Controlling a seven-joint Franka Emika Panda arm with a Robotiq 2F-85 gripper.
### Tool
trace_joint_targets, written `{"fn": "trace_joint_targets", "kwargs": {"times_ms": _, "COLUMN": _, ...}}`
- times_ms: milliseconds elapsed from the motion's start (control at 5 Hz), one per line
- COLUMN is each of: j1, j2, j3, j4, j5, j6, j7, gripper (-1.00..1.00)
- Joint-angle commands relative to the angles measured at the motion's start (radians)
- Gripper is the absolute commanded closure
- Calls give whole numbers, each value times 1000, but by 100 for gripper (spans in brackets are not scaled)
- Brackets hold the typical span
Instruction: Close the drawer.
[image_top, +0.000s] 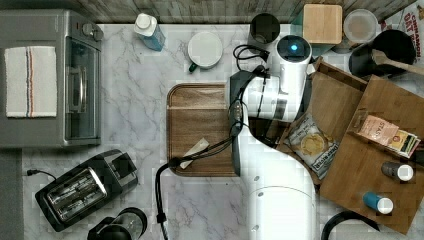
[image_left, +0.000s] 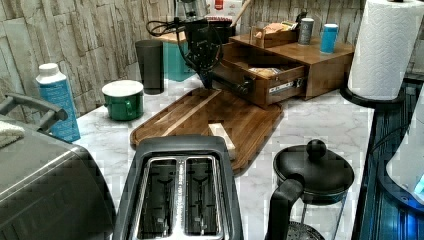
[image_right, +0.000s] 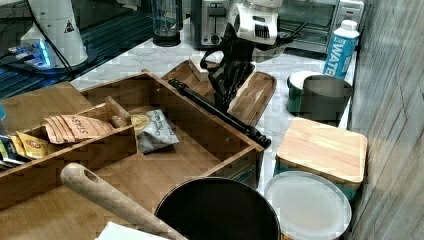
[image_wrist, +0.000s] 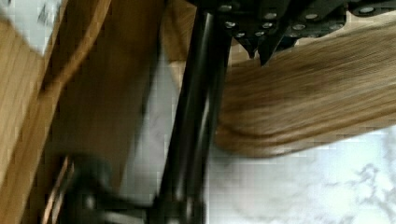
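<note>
The drawer (image_right: 200, 145) stands pulled well out of its cabinet, a chip bag (image_right: 155, 131) inside, so closing is all left. The claw (image_right: 229, 85) hangs just in front of its black handle (image_right: 220, 112), perhaps touching; I can't tell whether its fingers are apart.

A kitchen counter, staged as a robot test bench. White marble worktop (image_top: 135, 105) backed by a stone-tile wall (image_left: 75, 35), crowded with household gear: toaster oven (image_top: 50, 80) draped with a striped dish towel (image_top: 30, 81), two-slot toaster (image_left: 180, 192), French press (image_left: 310, 187), green lidded mug (image_left: 123, 99), water bottle (image_right: 341, 47), paper towel roll (image_left: 385, 47), rounded wooden tray (image_top: 200, 130). Snack bag (image_top: 312, 145) lying in an open wooden drawer (image_right: 200, 135). White Franka arm (image_top: 280, 165) mounted amid the appliances.
</note>
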Motion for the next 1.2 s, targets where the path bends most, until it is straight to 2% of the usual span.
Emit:
{"fn": "trace_joint_targets", "kwargs": {"times_ms": 200, "j1": -262, "j2": 19, "j3": -186, "j4": 221, "j5": -38, "j6": -98, "j7": -328, "gripper": 100}}
{"fn": "trace_joint_targets", "kwargs": {"times_ms": 400, "j1": -265, "j2": -29, "j3": -224, "j4": 121, "j5": -55, "j6": 3, "j7": -265, "gripper": 100}}
{"fn": "trace_joint_targets", "kwargs": {"times_ms": 600, "j1": -226, "j2": -95, "j3": -285, "j4": 29, "j5": -145, "j6": 45, "j7": -128, "gripper": 100}}
{"fn": "trace_joint_targets", "kwargs": {"times_ms": 800, "j1": -173, "j2": -142, "j3": -361, "j4": -85, "j5": -202, "j6": 183, "j7": -10, "gripper": 100}}
{"fn": "trace_joint_targets", "kwargs": {"times_ms": 1200, "j1": -145, "j2": -137, "j3": -392, "j4": -86, "j5": -185, "j6": 185, "j7": -21, "gripper": 100}}
